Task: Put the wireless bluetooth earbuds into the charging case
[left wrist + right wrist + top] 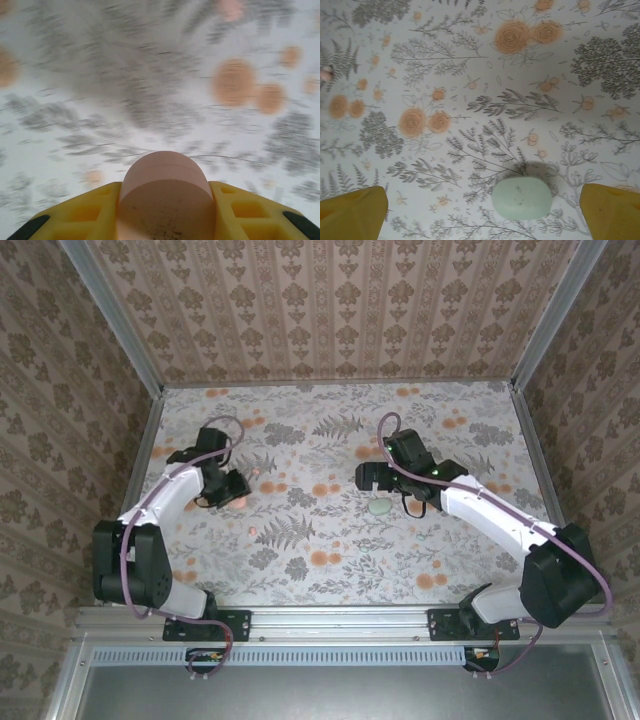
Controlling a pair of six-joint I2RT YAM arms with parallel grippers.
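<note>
Well left of the case, your left pincer pinches a pink rounded piece. Case lies on the worktop; your right pincer hangs spread over it, fingers either side, apart from it.

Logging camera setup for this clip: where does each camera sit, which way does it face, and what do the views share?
Top external: above and behind the bases, looking down on the table; both arms, left gripper and right gripper show.
Left wrist: faces the table close up; yellow fingers clamp a pink piece.
Right wrist: looks down; green case lies between its open fingers.
Shared: top and right wrist both show the green case.
</note>
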